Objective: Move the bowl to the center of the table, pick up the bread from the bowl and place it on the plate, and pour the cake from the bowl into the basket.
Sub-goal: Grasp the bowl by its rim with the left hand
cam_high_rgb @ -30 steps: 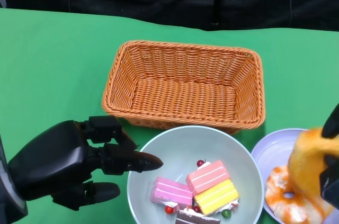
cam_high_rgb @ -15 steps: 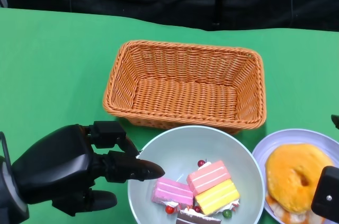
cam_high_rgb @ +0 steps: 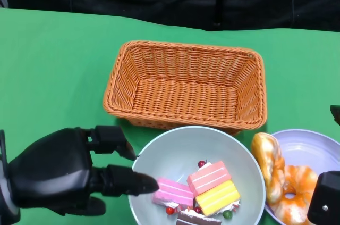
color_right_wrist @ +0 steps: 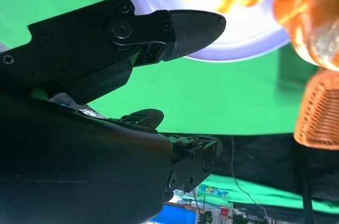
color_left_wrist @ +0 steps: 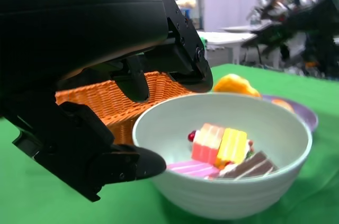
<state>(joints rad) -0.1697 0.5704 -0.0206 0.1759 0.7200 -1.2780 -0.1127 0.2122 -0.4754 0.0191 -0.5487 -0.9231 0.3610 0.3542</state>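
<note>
Green cloth table (cam_high_rgb: 53, 60) with a black curtain behind it, bowl, plate and basket set close together.

The cloth is a flat, matt green; the left wrist view shows a blurred room beyond, with white tables and lights. The woven orange basket (cam_high_rgb: 186, 84) is rectangular with ribbed wicker walls. Just in front of it, the smooth pale round bowl (cam_high_rgb: 175, 150) holds glossy layered cake slices (cam_high_rgb: 210, 185) in pink, yellow and brown, with small red and green berries. The lilac plate (cam_high_rgb: 313, 148), just beside the bowl, carries the glazed golden bread (cam_high_rgb: 281, 180), ring-shaped pieces. The left hand (cam_high_rgb: 69, 172), a rounded black shell, has its fingers apart on either side of the bowl's rim, one finger over the inside; whether they touch it is unclear. The right hand (color_right_wrist: 132, 75) hangs above the plate, fingers spread, holding nothing.
</note>
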